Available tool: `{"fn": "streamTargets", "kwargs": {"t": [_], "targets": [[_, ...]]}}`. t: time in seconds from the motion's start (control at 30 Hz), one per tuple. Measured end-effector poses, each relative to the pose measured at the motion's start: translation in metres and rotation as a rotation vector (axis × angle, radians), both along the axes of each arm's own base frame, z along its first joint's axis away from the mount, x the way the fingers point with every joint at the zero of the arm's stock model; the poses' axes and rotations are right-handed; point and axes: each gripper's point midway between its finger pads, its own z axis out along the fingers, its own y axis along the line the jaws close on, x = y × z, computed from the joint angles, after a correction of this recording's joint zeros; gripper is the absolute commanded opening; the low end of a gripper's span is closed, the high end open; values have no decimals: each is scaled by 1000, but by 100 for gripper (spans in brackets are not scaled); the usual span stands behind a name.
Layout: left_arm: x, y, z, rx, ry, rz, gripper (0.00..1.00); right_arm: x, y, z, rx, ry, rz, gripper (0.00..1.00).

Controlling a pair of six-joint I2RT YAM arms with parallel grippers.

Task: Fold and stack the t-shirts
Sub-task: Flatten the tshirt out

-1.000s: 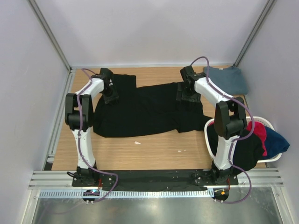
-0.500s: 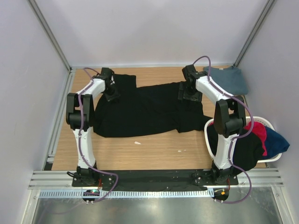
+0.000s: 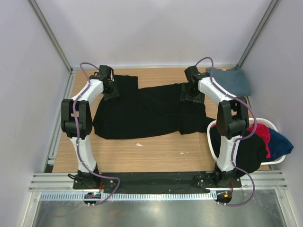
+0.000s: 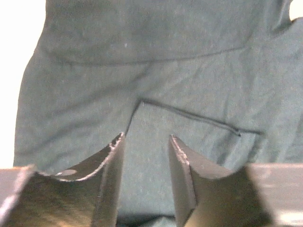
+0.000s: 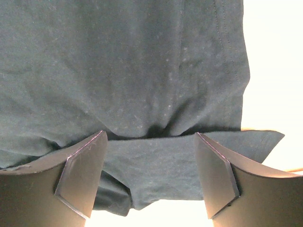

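Big black t-shirt: soft matte knit, spread in a wide uneven strip across the far half of the tabletop (tan wood-grain), from near the far-left corner to the R side, rumpled at its R end. In wrist views the cloth reads dark grey-green w/ fine lint specks. L wrist view shows a stitched hem edge running slantwise. R wrist view shows a small pucker above a folded-under edge.

Slate-blue t-shirt lies flat, squarish, in the far-right corner. White round-rimmed basket at the R edge holds a heap of black cloth, magenta-red cloth and blue cloth; the blue spills past the rim.

Vs 1 s ago: L arm has swung outward, elbow nearer the L edge. L pincer sits a bit closer to the far-left corner, over the shirt's L end. R arm and shirt outline approx same.

L pincer: dark wedge-shaped fingers partly apart w/ a narrow gap, flat cloth seen thru it, no fold pinched btw them. Can't tell if the tips touch the cloth.

R pincer: spread wide over the shirt's R end, fingers either side of the folded edge, nothing gripped.
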Motion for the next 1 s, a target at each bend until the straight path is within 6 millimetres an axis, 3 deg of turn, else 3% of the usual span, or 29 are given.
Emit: {"fn": "streamTargets", "kwargs": {"t": [0.13, 0.37, 0.87, 1.0], "targets": [[7, 0, -15, 10, 18, -10, 47, -5, -2, -8, -3, 16, -5, 79], [3, 1, -45, 26, 81, -25, 39, -12, -3, -15, -5, 39, -16, 80], [13, -6, -44, -7, 41, -47, 28, -12, -2, -15, 3, 40, -23, 79], [13, -7, -46, -7, 46, -56, 16, -12, -2, -15, 4, 39, -29, 79]]}}
